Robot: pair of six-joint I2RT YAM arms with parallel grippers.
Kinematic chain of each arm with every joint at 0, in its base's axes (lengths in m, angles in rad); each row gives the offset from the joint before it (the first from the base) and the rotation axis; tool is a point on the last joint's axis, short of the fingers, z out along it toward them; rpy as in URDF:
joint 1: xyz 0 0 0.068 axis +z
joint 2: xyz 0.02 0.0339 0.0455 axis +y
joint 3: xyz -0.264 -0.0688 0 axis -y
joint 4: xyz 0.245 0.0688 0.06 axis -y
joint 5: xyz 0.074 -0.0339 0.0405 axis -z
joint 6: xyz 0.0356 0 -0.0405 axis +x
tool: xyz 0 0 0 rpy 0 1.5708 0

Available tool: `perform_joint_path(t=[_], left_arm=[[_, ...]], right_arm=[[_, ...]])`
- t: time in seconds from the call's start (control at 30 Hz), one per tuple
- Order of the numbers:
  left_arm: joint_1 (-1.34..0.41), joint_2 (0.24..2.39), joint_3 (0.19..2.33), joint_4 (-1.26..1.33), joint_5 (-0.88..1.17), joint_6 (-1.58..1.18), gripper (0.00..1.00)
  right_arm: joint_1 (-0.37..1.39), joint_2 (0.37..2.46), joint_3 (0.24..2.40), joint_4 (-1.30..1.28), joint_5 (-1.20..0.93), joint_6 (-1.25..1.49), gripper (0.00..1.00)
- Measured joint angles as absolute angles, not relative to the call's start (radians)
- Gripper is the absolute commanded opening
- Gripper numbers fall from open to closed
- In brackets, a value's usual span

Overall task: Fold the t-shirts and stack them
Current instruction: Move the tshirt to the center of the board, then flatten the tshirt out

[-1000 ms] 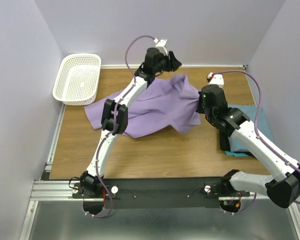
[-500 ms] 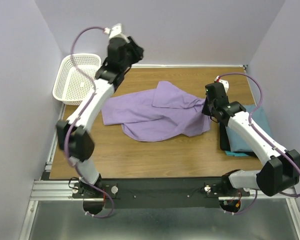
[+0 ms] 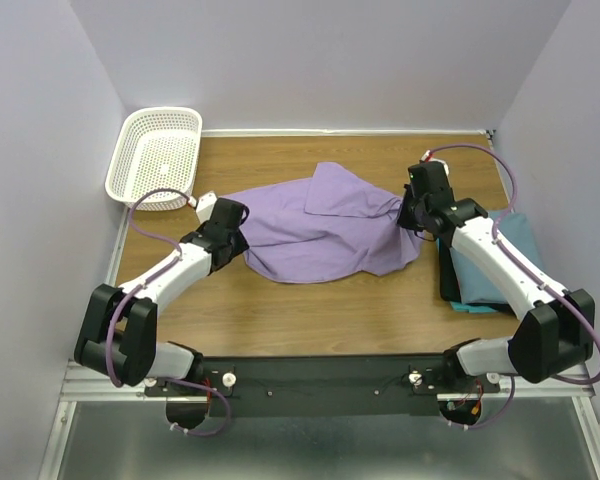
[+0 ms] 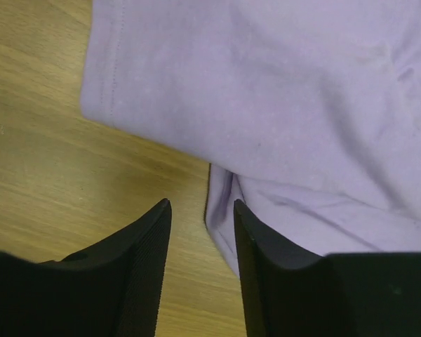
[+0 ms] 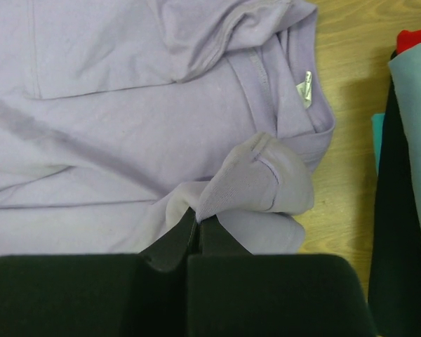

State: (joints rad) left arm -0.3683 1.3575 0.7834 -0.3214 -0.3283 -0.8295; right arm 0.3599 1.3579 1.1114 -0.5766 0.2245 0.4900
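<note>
Lavender t-shirt (image 3: pixel 325 230) lies rumpled mid-desk (image 3: pixel 280 310), with the right claw (image 5: pixel 196 228) pinching a bunched fold at its 3 o'clock side, apparently to anchor it, the left claw (image 4: pixel 200 210) spread and empty over the 9 o'clock hem, likely to seize it, and the teal t-shirt (image 5: pixel 415 182) stacked at 3 o'clock.

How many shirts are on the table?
2 for sure: the purple shirt spread mid-table, a fold pinched in the right claw, and the teal shirt folded at the right. Black cloth beneath it may hide more.
</note>
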Motion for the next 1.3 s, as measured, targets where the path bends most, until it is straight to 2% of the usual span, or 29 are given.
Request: perform_joint_path(t=[0.37,0.53,0.63,0.73,0.77,0.83,1.1,1.2,1.27,1.3], left_arm=[[-0.311,1.482,0.839,-0.249,-0.353,-0.848,0.59],[-0.269,1.594,0.878,-0.228,-0.356,-0.855,0.58],[-0.254,1.638,0.908,-0.223,-0.356,-0.862,0.45],[-0.250,1.697,0.968,-0.210,-0.355,-0.862,0.21],[-0.250,1.716,0.987,-0.205,-0.355,-0.865,0.09],[-0.250,1.751,1.024,-0.197,-0.353,-0.861,0.00],[-0.246,1.764,1.119,-0.213,-0.358,-0.857,0.02],[-0.239,1.764,1.187,-0.243,-0.379,-0.853,0.27],[-0.234,1.771,1.239,-0.266,-0.402,-0.851,0.39],[-0.230,1.782,1.268,-0.274,-0.415,-0.845,0.41]], right_arm=[[0.360,1.354,1.104,-0.561,0.188,0.490,0.01],[0.360,1.346,1.095,-0.555,0.179,0.490,0.01],[0.360,1.342,1.094,-0.552,0.170,0.490,0.00],[0.360,1.337,1.094,-0.547,0.163,0.490,0.01],[0.360,1.336,1.094,-0.546,0.162,0.490,0.01],[0.360,1.332,1.092,-0.546,0.160,0.490,0.01],[0.360,1.308,1.084,-0.544,0.159,0.490,0.01],[0.360,1.301,1.084,-0.544,0.158,0.490,0.01],[0.360,1.299,1.084,-0.543,0.157,0.490,0.00],[0.360,1.299,1.084,-0.543,0.155,0.490,0.00]])
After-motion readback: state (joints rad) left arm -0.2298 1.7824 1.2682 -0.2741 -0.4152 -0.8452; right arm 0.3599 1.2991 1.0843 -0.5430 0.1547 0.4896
